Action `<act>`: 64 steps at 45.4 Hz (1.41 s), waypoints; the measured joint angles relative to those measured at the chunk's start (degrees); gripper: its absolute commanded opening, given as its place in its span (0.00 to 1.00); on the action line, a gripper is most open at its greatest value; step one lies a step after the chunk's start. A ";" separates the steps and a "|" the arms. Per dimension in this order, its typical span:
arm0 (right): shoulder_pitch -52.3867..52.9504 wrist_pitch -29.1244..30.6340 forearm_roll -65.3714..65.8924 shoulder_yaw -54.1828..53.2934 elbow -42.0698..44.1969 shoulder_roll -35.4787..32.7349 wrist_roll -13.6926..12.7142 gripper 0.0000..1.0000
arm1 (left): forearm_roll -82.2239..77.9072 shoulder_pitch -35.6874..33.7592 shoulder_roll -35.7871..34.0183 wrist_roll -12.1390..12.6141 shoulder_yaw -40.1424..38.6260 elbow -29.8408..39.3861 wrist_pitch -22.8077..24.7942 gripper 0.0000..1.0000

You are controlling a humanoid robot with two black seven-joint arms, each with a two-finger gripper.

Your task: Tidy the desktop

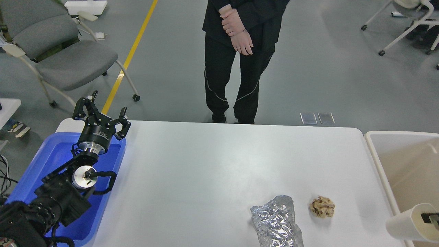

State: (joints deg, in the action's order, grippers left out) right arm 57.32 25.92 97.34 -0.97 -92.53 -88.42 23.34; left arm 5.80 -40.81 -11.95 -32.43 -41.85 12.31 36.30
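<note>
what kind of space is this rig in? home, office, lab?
Likely a lab or test floor, not a home: grey floor with a yellow line, wheeled chairs, a standing observer. The white desktop sits between a blue tray and a beige bin.

The person (pixel 240 58) is cut off above the chest. The foil (pixel 277 223) runs off the bottom edge, and the beige bin (pixel 377 161) off the right. The left arm (pixel 51 202) hides part of the blue tray (pixel 41 161).
</note>
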 measured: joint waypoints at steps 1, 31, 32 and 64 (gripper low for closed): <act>1.26 1.03 0.05 -0.11 -0.11 -0.23 0.29 0.00 | 0.00 0.01 0.00 0.00 0.00 0.00 0.00 1.00; 28.46 18.27 -0.09 -1.16 -1.05 1.04 2.97 0.00 | 0.00 0.03 0.00 0.00 0.00 -0.01 0.00 1.00; 28.60 18.34 -0.09 -1.15 -0.67 1.16 2.91 0.00 | 0.00 0.03 0.00 0.00 0.00 -0.01 0.00 1.00; 5.38 -11.26 -42.55 5.28 30.42 13.13 2.51 0.00 | 0.01 0.03 0.00 0.00 0.00 -0.01 0.00 1.00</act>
State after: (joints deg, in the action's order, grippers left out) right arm 62.70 14.66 54.79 4.31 -62.11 -75.29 25.85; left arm 5.81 -40.78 -11.96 -32.43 -41.85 12.30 36.30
